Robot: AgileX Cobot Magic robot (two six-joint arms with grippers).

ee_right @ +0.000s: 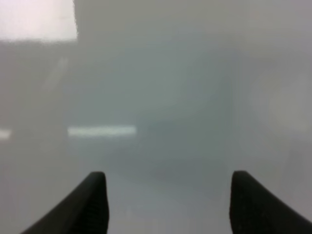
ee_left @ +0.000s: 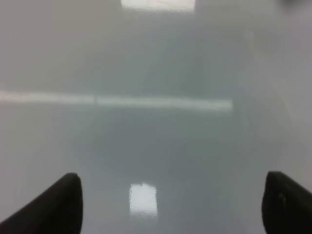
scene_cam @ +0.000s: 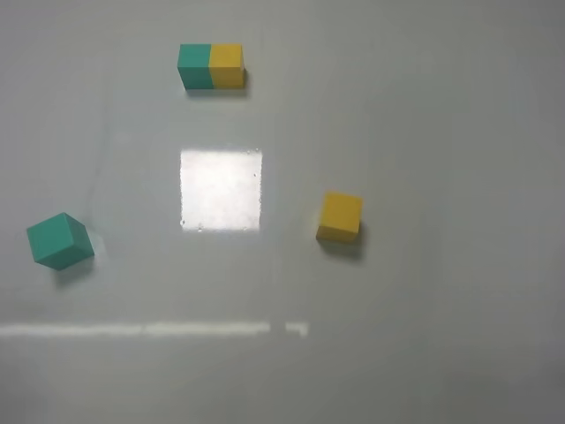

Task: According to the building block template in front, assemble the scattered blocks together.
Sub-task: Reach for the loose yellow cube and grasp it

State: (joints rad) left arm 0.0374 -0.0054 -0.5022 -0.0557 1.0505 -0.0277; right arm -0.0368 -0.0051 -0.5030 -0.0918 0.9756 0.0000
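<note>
The building block template (scene_cam: 211, 66) lies at the far middle of the table, teal-green half on the left, yellow half on the right. A loose teal-green cube (scene_cam: 59, 240) sits at the left, turned at an angle. A loose yellow cube (scene_cam: 340, 217) sits right of the middle. Neither arm shows in the exterior high view. The left gripper (ee_left: 170, 204) is open and empty over bare table. The right gripper (ee_right: 168, 202) is open and empty over bare table. No block shows in either wrist view.
The grey table (scene_cam: 441, 132) is glossy, with a bright square light reflection (scene_cam: 221, 189) in the middle and a reflected light strip (scene_cam: 150, 329) nearer the front.
</note>
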